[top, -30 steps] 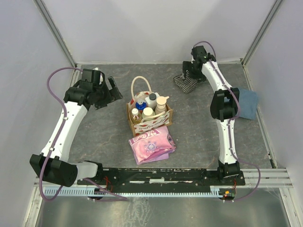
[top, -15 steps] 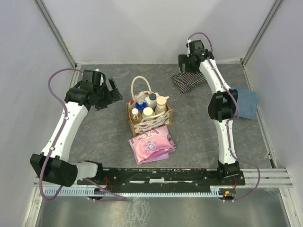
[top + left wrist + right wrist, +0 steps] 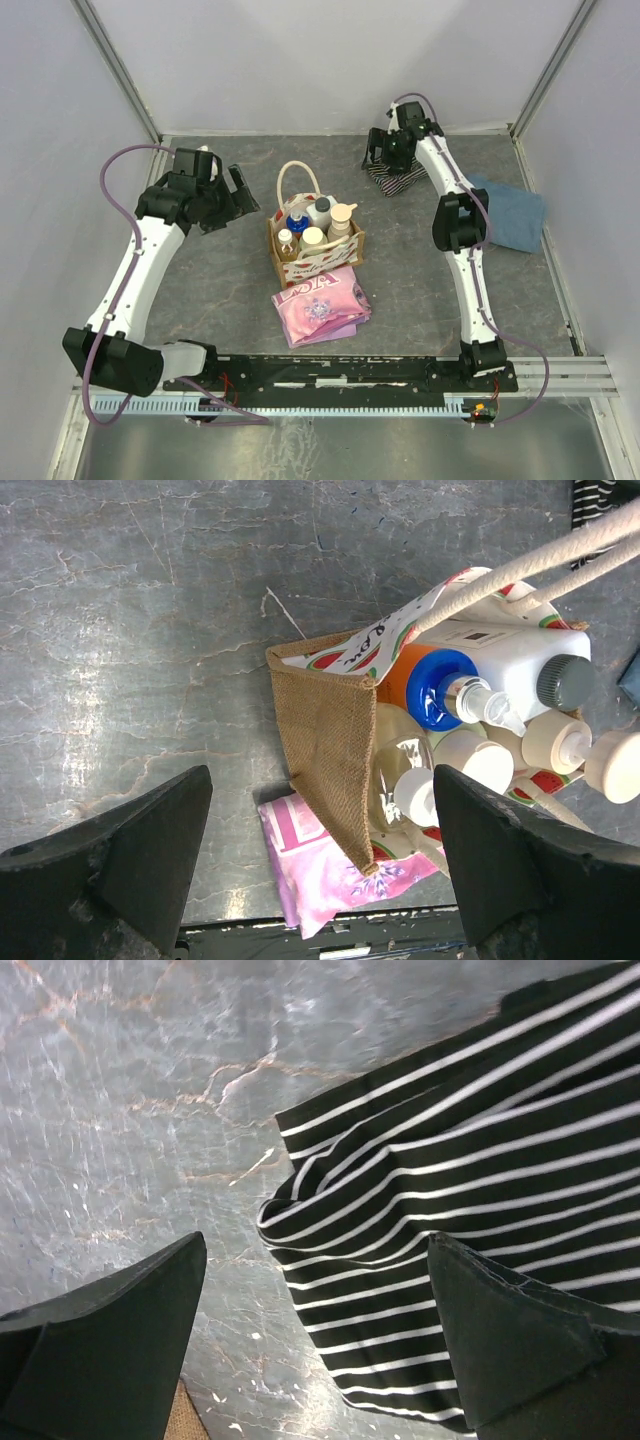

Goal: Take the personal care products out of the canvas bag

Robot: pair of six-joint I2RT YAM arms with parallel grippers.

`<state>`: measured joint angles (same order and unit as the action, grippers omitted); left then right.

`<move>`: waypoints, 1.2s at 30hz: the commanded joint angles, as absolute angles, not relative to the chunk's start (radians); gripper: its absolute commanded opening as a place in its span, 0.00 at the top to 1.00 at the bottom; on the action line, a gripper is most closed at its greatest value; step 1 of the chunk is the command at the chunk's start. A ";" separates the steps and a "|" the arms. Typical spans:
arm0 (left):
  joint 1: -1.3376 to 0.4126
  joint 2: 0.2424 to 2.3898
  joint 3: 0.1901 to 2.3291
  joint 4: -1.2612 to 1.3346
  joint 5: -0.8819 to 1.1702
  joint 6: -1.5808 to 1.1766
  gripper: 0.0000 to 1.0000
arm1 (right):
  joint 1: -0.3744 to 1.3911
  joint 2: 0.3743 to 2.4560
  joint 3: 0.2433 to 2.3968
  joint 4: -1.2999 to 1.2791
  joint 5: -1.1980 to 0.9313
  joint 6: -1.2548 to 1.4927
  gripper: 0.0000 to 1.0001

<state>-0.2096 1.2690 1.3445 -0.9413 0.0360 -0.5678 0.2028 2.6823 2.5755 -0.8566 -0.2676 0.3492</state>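
The canvas bag (image 3: 318, 262) stands upright at the table's middle with several personal care products in it: an orange bottle with a blue pump (image 3: 297, 222), a white bottle with a grey cap (image 3: 320, 209), a beige pump bottle (image 3: 342, 218) and a small amber bottle (image 3: 286, 240). My left gripper (image 3: 236, 190) is open and empty, left of the bag and above the table. The left wrist view shows the bag's left end between my left gripper's fingers, the blue pump (image 3: 440, 685) and the beige pump (image 3: 582, 752) beyond the right finger's tip. My right gripper (image 3: 384, 150) is open and empty over a striped cloth (image 3: 398, 180).
A pink folded cloth (image 3: 320, 305) lies against the bag's near side. A blue cloth (image 3: 512, 215) lies at the right edge. The black-and-white striped cloth (image 3: 450, 1190) lies at the back right under my right gripper (image 3: 320, 1350). Walls close in the left, back and right.
My right arm has swung its gripper left and a little nearer above the striped cloth, uncovering more of the blue cloth. The left arm and the bag have not moved.
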 commanded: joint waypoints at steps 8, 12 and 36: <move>-0.210 1.227 1.356 -0.935 0.057 -0.546 0.02 | 0.038 2.616 2.504 -1.078 0.067 0.375 0.00; -0.209 1.223 1.357 -0.930 0.064 -0.553 0.02 | 0.023 2.530 2.445 -1.074 0.225 0.365 0.00; -0.210 1.205 1.337 -0.903 0.000 -0.591 0.02 | 0.469 1.650 1.657 -0.992 0.141 0.371 0.00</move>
<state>-0.2100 1.2037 1.3247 -0.9394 0.0265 -0.5686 0.3450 1.7859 1.7630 -0.9054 0.2687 0.2974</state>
